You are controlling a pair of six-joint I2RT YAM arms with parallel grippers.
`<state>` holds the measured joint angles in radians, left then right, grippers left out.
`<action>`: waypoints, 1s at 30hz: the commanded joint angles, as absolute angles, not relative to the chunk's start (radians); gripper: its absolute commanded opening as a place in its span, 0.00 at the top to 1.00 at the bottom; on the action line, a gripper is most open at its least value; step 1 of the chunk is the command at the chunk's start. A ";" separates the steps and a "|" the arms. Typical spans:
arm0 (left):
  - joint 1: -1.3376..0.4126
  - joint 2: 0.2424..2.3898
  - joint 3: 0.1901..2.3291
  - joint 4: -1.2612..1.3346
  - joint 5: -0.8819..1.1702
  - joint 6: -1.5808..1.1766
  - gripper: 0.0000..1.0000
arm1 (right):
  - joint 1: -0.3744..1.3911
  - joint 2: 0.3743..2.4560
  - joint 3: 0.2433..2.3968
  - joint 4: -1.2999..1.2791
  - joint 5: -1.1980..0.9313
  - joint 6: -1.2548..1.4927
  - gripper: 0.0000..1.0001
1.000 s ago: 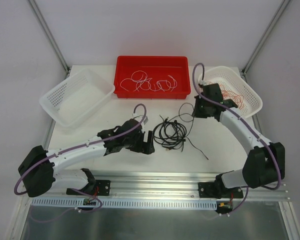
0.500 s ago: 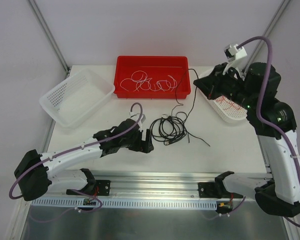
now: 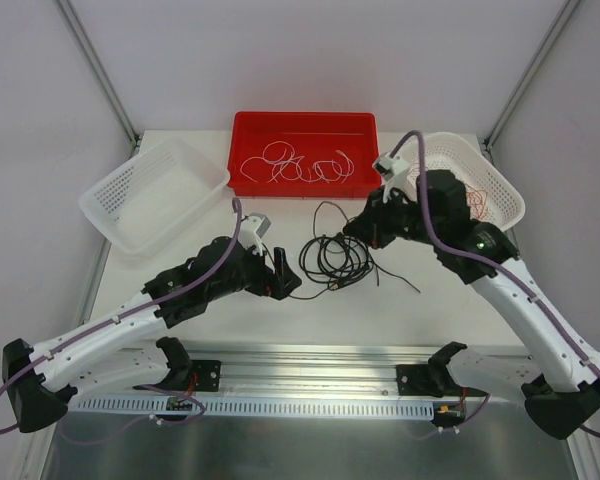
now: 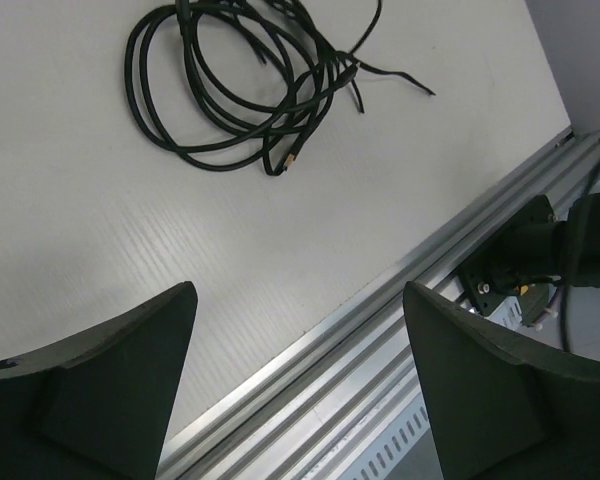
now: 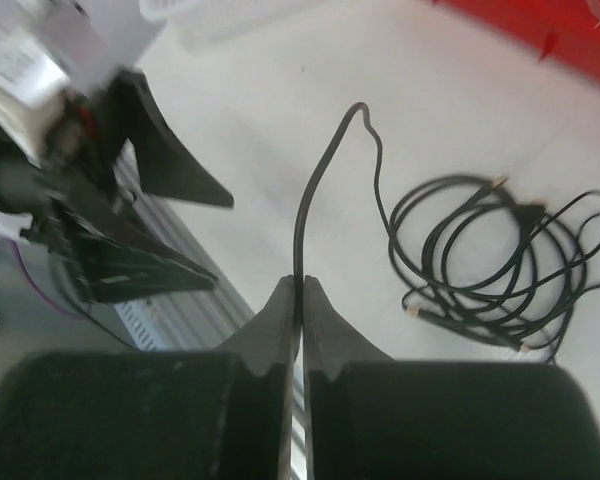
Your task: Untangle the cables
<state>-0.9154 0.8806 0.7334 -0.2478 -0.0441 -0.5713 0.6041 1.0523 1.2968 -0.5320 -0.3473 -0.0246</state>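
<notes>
A loose coil of black cables [image 3: 335, 258] [image 4: 230, 90] [image 5: 490, 260] lies mid-table. My right gripper [image 3: 356, 228] [image 5: 300, 292] hovers just right of and above the coil, shut on one black strand [image 5: 315, 190] that rises from the fingertips and curls back toward the coil. My left gripper [image 3: 284, 276] [image 4: 298, 292] sits left of the coil, well above the table, open with nothing between its fingers [image 4: 130, 380]. White cables [image 3: 298, 166] lie in the red bin. Red-orange cables [image 3: 476, 200] lie in the right basket.
The red bin [image 3: 305, 187] stands at the back centre. An empty white basket [image 3: 155, 195] sits at the back left and another white basket [image 3: 460, 150] at the back right. An aluminium rail [image 3: 310, 362] [image 4: 420, 290] runs along the near table edge.
The right arm rose toward the right basket trailing a black strand, then came down and left over the coil. The left arm rose, its gripper still beside the coil.
</notes>
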 commanded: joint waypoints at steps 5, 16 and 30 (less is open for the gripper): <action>-0.916 0.861 0.816 -0.239 -0.101 -0.534 0.16 | 0.741 1.075 1.073 -0.358 -0.341 0.052 0.99; -0.914 0.876 0.765 -0.322 -0.314 -0.554 0.16 | 0.893 1.347 0.970 -0.293 -0.184 0.144 0.91; -0.914 1.135 0.822 -0.357 -0.264 -0.447 0.14 | 0.900 1.309 0.991 -0.488 0.225 0.173 0.27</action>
